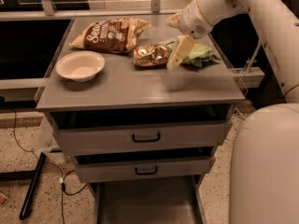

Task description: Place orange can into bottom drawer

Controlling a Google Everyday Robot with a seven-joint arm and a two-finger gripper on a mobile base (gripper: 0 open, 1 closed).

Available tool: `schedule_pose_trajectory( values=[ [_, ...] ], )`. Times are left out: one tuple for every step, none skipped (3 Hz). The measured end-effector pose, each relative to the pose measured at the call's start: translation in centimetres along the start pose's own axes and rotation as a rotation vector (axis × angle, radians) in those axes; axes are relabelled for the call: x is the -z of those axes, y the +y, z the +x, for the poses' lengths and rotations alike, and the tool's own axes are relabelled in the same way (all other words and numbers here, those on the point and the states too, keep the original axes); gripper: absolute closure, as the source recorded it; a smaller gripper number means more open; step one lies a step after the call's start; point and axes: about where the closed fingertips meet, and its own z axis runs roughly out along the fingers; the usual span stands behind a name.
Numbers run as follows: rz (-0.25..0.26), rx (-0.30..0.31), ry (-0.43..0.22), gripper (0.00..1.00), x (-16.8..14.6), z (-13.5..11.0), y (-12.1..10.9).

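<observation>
A lab: end effector (176, 56) over grey cabinet (140, 85).

**One word half legible on the chip bag**

The only lettering that can be made out is on the big brown-and-yellow chip bag (111, 35) at the back of the bench (140, 85). It is a white script word starting "Sea", and the rest of it cannot be read. Smaller print and a round mark beside it are too small to make out. The printing on the orange can (150, 55) is illegible. The hand (179, 52), which carries no legible marking, hangs just right of that can, in front of the green bag (201, 55).
</observation>
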Motion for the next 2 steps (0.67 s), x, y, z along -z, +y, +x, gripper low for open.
schedule_pose_trajectory(
  values=[
    [-0.051, -0.005, -0.014, 0.00, -2.6, -0.2, -0.3],
    [-0.081, -0.016, -0.019, 0.00, -4.2, 0.0, -0.4]
  ],
)
